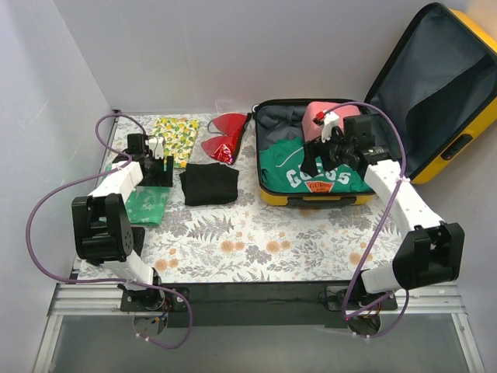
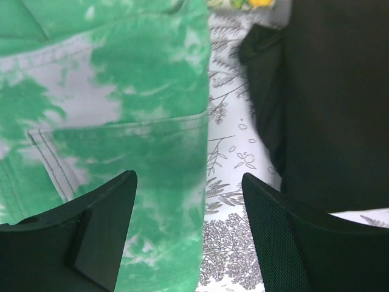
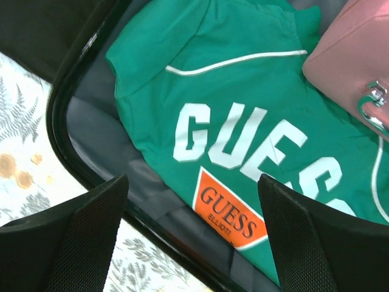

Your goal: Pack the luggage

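Yellow luggage holds green shirt and pink case; left claw and right claw gape apart.

Robot lab booth: plain white walls, aluminium rail.

arms: left arm & right arm, white link shells, blk joint blocks
bases: blk, at L & R ends of blk bar
cables: purple, one per arm, looping up from bar
left gripper: blk wedge fingers, mesh txtr
right gripper: same, blk, mesh txtr
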Motion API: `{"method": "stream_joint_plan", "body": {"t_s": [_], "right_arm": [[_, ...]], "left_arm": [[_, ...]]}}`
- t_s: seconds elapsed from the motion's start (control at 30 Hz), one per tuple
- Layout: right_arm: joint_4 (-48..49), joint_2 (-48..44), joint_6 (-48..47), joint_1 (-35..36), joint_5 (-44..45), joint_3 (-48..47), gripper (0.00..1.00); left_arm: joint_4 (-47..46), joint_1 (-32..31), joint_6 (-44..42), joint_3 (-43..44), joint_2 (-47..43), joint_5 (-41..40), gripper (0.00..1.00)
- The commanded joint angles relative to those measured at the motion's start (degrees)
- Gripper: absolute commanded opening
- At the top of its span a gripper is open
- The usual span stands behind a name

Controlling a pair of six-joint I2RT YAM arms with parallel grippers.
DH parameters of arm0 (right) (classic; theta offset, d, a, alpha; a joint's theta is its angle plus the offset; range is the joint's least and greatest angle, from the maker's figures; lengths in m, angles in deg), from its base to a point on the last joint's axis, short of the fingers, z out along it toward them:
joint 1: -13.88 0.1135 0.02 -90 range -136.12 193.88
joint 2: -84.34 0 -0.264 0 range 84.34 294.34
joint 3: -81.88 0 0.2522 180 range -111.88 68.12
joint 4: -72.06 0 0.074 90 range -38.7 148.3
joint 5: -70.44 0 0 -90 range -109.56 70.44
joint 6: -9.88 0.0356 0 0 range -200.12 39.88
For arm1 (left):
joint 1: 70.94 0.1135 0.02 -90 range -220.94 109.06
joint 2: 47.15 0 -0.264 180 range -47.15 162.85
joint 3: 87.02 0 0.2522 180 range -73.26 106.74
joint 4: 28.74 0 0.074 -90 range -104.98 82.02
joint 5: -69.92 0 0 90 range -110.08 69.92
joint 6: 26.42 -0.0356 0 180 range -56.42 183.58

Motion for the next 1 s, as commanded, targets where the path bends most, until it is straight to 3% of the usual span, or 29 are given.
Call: {"method": "stream_joint_plan", "body": {"t_s": [0.0, 0.13, 0.23, 0.33, 0.37, 0.47, 0.67, 0.97], "right_arm": [[3.89, 4.97, 6.48, 2.87, -1.18, -7.06, 0.93], [3.98, 7.96, 7.36, 5.15, -0.83, -10.59, 0.93], [4.50, 9.11, 7.97, 7.87, 0.05, -11.82, 0.93], [5.12, 10.43, 9.11, 10.59, 0.41, -12.44, 0.93], [5.47, 11.04, 9.46, 11.48, 0.67, -12.61, 0.94], [6.61, 12.88, 12.71, 14.55, 1.81, -14.27, 0.96], [9.42, 20.25, 21.04, 22.36, 7.08, -20.34, 0.98], [13.12, 37.65, 29.32, 34.42, 7.87, -38.26, 0.98]], "left_arm": [[-5.10, -0.08, 2.89, -4.17, 1.29, -6.30, 0.69], [-8.27, -0.16, 3.77, -6.98, 4.80, -8.30, 0.67], [-9.68, -0.16, 3.42, -7.16, 8.23, -8.59, 0.57], [-9.60, -0.08, 2.89, -5.50, 9.03, -7.27, 0.36], [-9.25, 0.36, 2.72, -4.71, 8.60, -5.44, 0.21], [-5.91, 1.94, 2.72, 0.19, 7.02, -2.62, 0.00], [3.93, 5.72, 5.61, 11.54, 4.55, 8.80, 0.00], [8.07, 5.99, 12.29, 12.62, 3.06, 16.45, 0.00]]}}
